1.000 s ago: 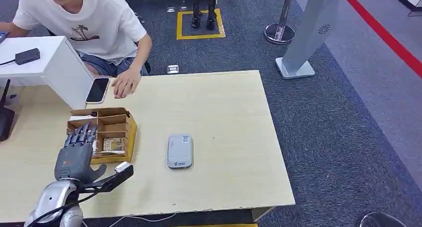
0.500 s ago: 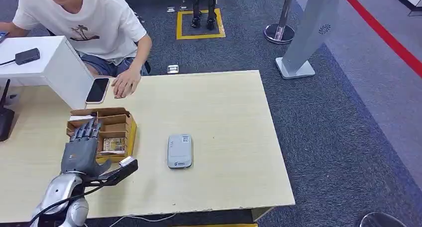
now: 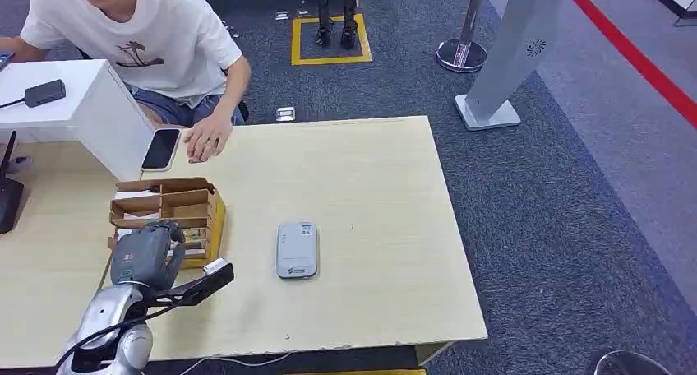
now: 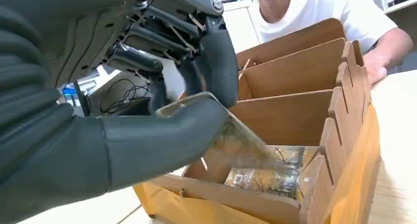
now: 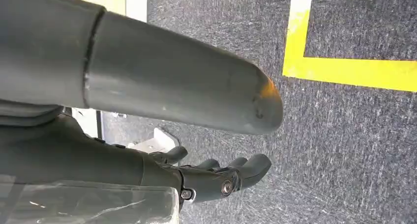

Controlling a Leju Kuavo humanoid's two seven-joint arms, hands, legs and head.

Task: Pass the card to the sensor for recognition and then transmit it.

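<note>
Card tilted in left robot hand, lower edge inside wooden box

The table is made of pale, smooth wood with a matt top. The box is made of thin brown wood, smooth and dull. The card looks glossy. The left hand is covered in matt grey plastic. The floor is covered with rough grey carpet.
</note>
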